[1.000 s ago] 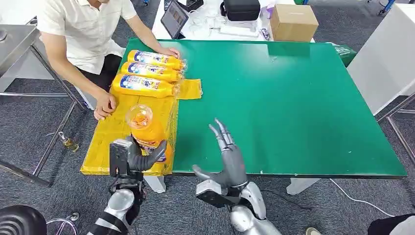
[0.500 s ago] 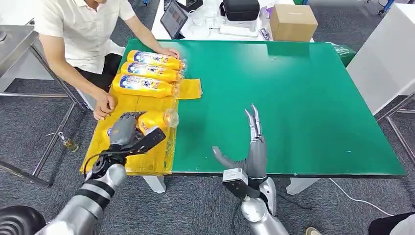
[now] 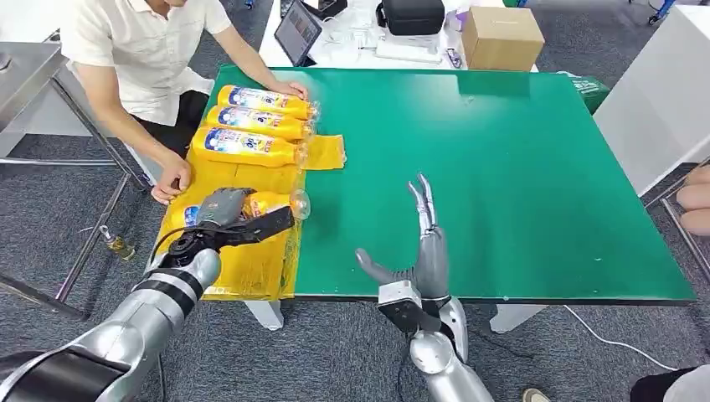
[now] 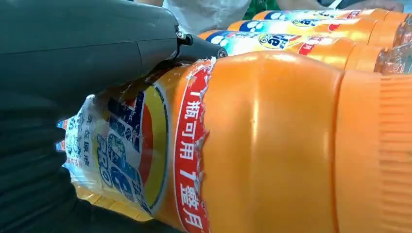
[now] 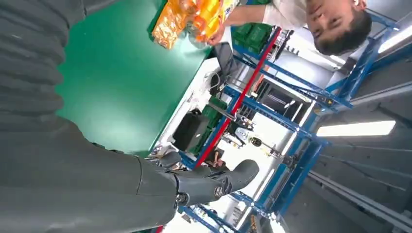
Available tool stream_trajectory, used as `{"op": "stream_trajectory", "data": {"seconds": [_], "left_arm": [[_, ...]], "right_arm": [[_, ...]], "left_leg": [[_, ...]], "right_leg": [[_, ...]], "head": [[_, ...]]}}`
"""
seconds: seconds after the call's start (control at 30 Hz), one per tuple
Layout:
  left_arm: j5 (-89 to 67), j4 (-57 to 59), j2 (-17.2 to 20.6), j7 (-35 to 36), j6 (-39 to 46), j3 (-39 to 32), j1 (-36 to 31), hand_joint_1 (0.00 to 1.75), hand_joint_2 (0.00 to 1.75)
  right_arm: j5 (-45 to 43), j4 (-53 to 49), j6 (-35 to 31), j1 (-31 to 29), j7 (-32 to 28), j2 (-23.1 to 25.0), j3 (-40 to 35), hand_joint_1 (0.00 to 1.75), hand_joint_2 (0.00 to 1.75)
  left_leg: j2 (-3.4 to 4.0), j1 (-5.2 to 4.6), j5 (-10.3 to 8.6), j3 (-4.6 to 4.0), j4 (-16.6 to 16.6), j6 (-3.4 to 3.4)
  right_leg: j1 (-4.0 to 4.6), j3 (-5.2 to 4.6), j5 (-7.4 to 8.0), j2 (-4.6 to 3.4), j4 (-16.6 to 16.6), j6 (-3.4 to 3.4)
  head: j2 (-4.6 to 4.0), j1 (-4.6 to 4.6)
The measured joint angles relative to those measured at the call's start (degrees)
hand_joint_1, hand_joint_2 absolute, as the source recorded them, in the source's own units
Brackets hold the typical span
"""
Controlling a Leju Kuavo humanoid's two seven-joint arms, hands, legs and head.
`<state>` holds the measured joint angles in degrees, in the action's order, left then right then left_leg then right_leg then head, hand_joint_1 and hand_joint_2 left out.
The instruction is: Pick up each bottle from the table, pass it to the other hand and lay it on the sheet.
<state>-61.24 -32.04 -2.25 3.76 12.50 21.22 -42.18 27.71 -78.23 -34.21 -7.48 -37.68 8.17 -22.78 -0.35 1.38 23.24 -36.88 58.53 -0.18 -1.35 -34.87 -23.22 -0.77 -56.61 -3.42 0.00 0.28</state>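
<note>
So the left hand [image 3: 224,211] is wrapped around an orange detergent bottle [image 3: 266,203], holding it on its side low over the yellow sheet [image 3: 251,270], clear cap pointing toward the green table [image 3: 502,167]. From the head view I can't tell if the bottle is actually touching the sheet or just above it. The right hand [image 3: 423,251] holds nothing, fingers spread and pointing up at the near table edge.

Three more bottles [image 3: 251,123] already lie in a row further up the sheet, and a person's hand [image 3: 172,184] rests on the sheet's edge just beside the robot's hand.

My worry: a round bottle let go on its side could roll off the near edge. The fingers could also snag the crinkly sheet when pulling away, or bump that person's hand.
</note>
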Motion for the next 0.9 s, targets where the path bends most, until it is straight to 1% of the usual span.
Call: {"op": "stream_trajectory", "data": {"seconds": [0.07,0.1,0.13,0.17,0.27,0.37,0.53,0.9], "left_arm": [[0.0,0.8,-0.2,0.0,0.0,0.0,-0.4,1.75,1.75],[0.0,1.1,-0.2,0.0,0.0,0.0,-0.5,1.69,1.75],[0.0,1.3,-0.3,0.0,0.0,0.0,-0.6,0.31,1.75],[0.0,1.6,-0.3,-0.1,0.0,0.1,-0.7,0.0,1.75],[1.1,2.2,-0.4,-1.0,-0.4,0.2,-1.0,0.0,1.75],[4.4,3.2,-0.9,-3.5,-3.4,-0.4,-0.9,0.0,1.75],[6.1,4.2,-1.1,-5.9,-5.7,-0.9,-0.4,0.0,1.75],[5.9,4.7,-1.1,-6.3,-7.1,-0.9,-0.6,0.0,1.75]], "right_arm": [[0.0,0.1,0.0,-0.1,0.0,0.0,0.0,0.0,1.75],[0.0,0.1,0.0,-0.1,-0.1,0.0,0.0,0.0,1.75],[0.0,0.2,0.0,-0.2,-0.1,0.0,0.0,0.0,1.75],[0.0,0.2,0.0,-0.2,-0.1,0.0,0.0,0.0,1.75],[0.0,0.4,0.0,-0.3,-0.2,0.0,0.0,0.0,1.75],[-0.8,0.7,0.0,-0.3,-0.8,0.0,0.1,0.0,1.75],[-2.2,1.7,0.0,-0.2,-1.5,0.0,0.5,0.0,1.75],[-2.3,3.2,0.3,-0.3,-1.8,0.1,0.5,0.0,1.75]], "left_leg": [[0.0,0.0,0.0,0.0,0.0,0.0],[0.01,0.0,0.0,0.0,0.0,0.0],[0.01,0.0,0.0,0.0,0.0,0.0],[0.01,0.0,0.0,0.0,0.0,0.0],[0.01,0.0,0.0,0.0,0.0,0.0],[0.0,0.0,0.0,0.0,0.0,0.0],[0.0,0.0,0.0,0.0,0.0,0.0],[-0.03,0.0,0.0,0.12,0.0,0.0]], "right_leg": [[0.0,0.0,0.0,0.0,0.0,0.0],[0.0,0.0,0.0,0.0,0.0,0.0],[0.0,0.0,0.0,0.0,0.0,0.0],[0.0,0.0,0.0,0.0,0.0,0.0],[0.0,0.0,0.0,0.0,0.0,0.0],[0.0,0.01,0.0,0.0,0.0,0.0],[0.0,0.02,0.0,0.0,0.0,0.0],[-0.01,0.16,0.0,0.01,0.0,0.0]], "head": [[0.0,0.0],[0.0,0.0],[0.0,0.0],[0.0,0.0],[0.0,0.0],[0.0,0.0],[0.0,0.0],[0.0,0.0]]}}
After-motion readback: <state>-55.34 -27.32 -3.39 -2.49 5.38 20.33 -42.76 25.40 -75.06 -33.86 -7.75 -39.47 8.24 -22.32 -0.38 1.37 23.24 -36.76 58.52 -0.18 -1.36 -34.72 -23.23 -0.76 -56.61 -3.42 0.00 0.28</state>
